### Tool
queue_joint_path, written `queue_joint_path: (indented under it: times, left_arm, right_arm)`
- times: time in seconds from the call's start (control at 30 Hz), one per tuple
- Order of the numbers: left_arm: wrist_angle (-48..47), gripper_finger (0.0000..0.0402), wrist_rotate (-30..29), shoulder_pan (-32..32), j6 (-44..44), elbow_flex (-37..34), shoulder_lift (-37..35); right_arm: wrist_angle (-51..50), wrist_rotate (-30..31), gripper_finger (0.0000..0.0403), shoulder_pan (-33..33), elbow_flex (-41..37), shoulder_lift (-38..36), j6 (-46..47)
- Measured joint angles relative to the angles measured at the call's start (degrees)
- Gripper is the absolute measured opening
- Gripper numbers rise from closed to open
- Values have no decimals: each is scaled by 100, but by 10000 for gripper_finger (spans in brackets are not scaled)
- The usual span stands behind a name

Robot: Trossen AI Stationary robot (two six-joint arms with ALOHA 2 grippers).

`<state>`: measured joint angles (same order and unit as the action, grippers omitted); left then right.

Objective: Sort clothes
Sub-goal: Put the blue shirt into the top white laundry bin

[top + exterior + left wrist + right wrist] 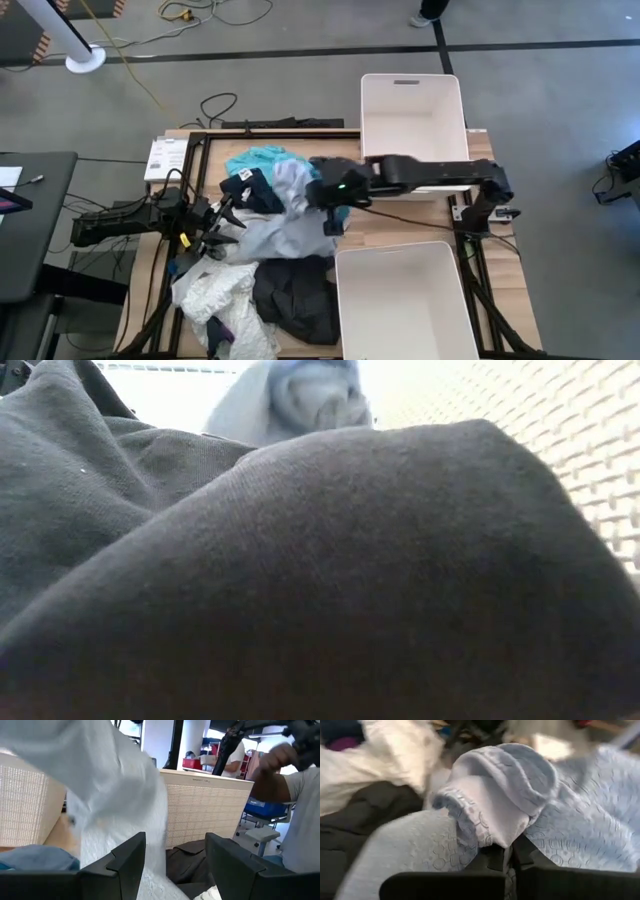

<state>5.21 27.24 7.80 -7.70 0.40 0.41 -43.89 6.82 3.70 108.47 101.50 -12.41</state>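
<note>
I'm in a robotics lab: my worktop sits on bare concrete, cables trailing behind it, a person beyond.

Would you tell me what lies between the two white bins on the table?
In the high view, the right arm crosses the gap between the far bin and the near bin.

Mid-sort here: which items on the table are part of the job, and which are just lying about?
Job:
teal garment
pale blue garment, pinched by the right end effector
dark grey garment
white garment
two white bins
left end effector, open

Lying about:
white card
floor cables
</note>
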Motion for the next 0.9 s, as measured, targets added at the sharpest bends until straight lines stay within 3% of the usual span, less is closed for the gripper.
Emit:
queue_joint_path:
  times: [0.3, 0.5, 0.73, 0.9]
  left_arm:
    - [-7, 199, 0, 1, 1, 0, 1]
    - [-9, 199, 1, 1, 1, 0, 1]
    - [-11, 199, -50, 1, 17, 0, 0]
    - [-13, 199, -56, 1, 103, 0, 0]
  right_arm:
    - [-272, 1973, 0, 202, 469, -695, -632]
    - [-274, 3840, 0, 267, 850, -908, -1585]
    - [-227, 5471, 0, -64, 1399, -1025, -2627]
    - [-248, 6285, 0, -490, 1609, -1019, -3129]
